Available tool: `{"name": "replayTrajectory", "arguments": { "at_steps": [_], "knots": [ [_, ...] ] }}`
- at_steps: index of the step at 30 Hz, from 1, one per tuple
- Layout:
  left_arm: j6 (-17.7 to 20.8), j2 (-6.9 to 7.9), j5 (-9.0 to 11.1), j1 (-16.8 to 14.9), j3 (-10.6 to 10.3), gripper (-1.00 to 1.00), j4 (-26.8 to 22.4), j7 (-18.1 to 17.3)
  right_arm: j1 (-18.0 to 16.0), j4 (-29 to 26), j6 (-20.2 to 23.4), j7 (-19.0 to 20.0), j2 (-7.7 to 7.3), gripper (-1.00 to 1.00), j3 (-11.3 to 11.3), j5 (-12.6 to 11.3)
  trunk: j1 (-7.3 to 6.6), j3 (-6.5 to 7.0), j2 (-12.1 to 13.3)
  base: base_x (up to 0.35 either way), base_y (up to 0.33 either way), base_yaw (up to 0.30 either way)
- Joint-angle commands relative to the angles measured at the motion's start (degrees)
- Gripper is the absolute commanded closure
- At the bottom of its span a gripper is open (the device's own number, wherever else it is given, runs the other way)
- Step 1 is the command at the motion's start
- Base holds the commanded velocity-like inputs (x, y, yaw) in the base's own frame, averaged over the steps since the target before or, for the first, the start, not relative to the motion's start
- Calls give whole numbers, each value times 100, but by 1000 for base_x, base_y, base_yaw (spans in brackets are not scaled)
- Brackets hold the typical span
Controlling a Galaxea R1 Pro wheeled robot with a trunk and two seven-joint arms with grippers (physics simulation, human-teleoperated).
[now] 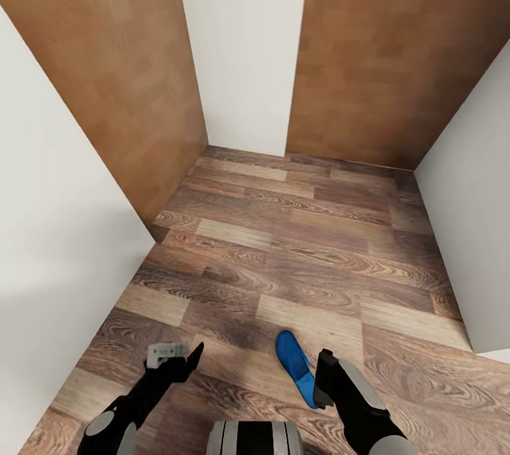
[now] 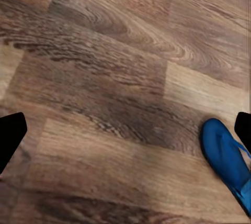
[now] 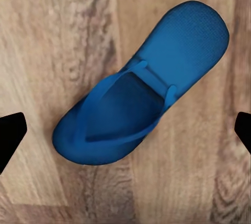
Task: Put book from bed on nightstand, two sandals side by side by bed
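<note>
One bright blue sandal point(image 1: 296, 367) lies flat on the wood plank floor point(image 1: 304, 242), just in front of my base. My right gripper point(image 1: 324, 371) hangs close beside it, open. In the right wrist view the sandal point(image 3: 141, 98) lies straps up beneath the spread black fingertips point(image 3: 10, 135) of that gripper point(image 3: 125, 130), untouched. My left gripper point(image 1: 180, 354) is open over bare floor to the sandal's left. In the left wrist view the sandal point(image 2: 226, 158) lies beside one fingertip point(image 2: 243, 127) of that gripper point(image 2: 125, 130). The book, the bed and the nightstand are out of view.
Two tan wooden doors, one at the left point(image 1: 106, 72) and one at the right point(image 1: 397, 51), stand ahead with a white wall strip point(image 1: 244, 44) between them. White walls close in at the left point(image 1: 49, 242) and the right point(image 1: 474, 228). Floor stretches ahead between them.
</note>
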Motion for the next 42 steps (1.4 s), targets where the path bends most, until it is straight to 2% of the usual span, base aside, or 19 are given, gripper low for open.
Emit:
{"name": "replayTrajectory", "arguments": {
  "at_steps": [1, 3, 5, 9, 11, 12, 14, 16, 42],
  "knots": [
    [113, -6, 146, -2, 45, -100, -243, -38, -2, -6, -36, -8, -4, -100, 74, -35, -1, -5, -2, 0, 0, 0],
    [443, 6, 404, -2, 97, -100, -773, -40, -2, -6, -36, -8, -8, -100, 142, -36, -1, -5, -2, 0, 0, 0],
    [664, 49, 500, -2, 117, -100, -1079, -44, -2, -6, -36, -7, -9, -100, 159, -36, -1, -5, -2, 0, 0, 0],
    [866, 218, 636, -1, 202, -100, -1324, -54, -2, -6, -36, -7, -10, -100, 173, -36, -1, -5, -2, 0, 0, 0],
    [914, 287, 776, 1, 254, -100, -1353, -56, -2, -6, -34, -7, -10, -100, 179, -36, -1, -5, -2, 0, 0, 0],
    [935, 329, 915, -1, 280, -100, -1366, -57, -2, -6, -34, -7, -10, -100, 182, -36, -1, -5, -2, 0, 0, 0],
    [945, 351, 999, 1, 291, -100, -1371, -58, -2, -6, -35, -7, -10, -100, 183, -36, -1, -5, -2, 0, 0, 0],
    [947, 356, 1032, 1, 289, -100, -1371, -55, -2, -6, -35, -7, -10, -100, 184, -33, -1, -5, -2, 0, 0, 0],
    [938, 347, 1072, 1, 247, -100, -1357, -50, -1, -25, -30, -16, -19, -100, 197, 13, 66, -581, -37, 0, 0, 0]
  ]
}}
